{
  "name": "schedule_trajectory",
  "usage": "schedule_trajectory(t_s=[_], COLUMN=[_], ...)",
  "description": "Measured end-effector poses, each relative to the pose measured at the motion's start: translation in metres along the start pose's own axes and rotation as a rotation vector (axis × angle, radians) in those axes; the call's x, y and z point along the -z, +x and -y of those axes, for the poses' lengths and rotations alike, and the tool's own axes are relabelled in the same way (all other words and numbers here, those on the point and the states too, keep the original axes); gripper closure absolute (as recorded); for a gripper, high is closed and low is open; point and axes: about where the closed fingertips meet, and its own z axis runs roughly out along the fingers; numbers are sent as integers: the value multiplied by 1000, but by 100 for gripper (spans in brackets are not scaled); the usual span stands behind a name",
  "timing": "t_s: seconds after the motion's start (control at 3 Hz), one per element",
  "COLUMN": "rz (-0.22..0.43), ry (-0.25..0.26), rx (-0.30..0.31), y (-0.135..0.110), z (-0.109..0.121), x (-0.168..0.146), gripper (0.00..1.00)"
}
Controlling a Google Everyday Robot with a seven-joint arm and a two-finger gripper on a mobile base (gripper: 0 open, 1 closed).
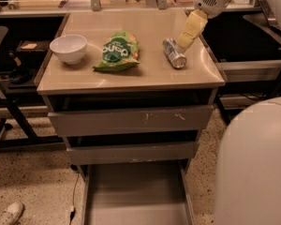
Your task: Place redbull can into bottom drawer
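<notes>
Standing open, nearest: bottom drawer (136, 198), pulled out beneath two upper drawers (131, 120).
Worktop (150, 75): carries white bowl (69, 48), green bag (118, 50), redbull can (173, 53).
Redbull can: on its side, right of the green bag.
Gripper (183, 43): angled down at the can's far end.
Jaws: cannot tell whether spread or pressed together.

Crumpled green foil snack bag (118, 51), lying on the beige cabinet top (131, 76): one white brand word in large rounded letters crosses its face, upside down to the camera, and its letters cannot be read with certainty. Slim silver metallic redbull can (173, 53), lying on its side right of the bag: print not legible. Pale yellow gripper (185, 42), just above the can's far end: no readable marking.
</notes>
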Motion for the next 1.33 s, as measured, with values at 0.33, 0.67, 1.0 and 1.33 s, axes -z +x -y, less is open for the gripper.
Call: schedule_trajectory(t_s=[0.33, 0.67, 1.0, 1.33], rz=[-36, -72, -49, -24], ry=[-6, -9, 10, 25], rx=[-56, -123, -121, -102], y=[4, 4, -3, -14], z=[20, 46, 52, 55], x=[-28, -67, -72, -75], gripper=[0, 0, 0, 0])
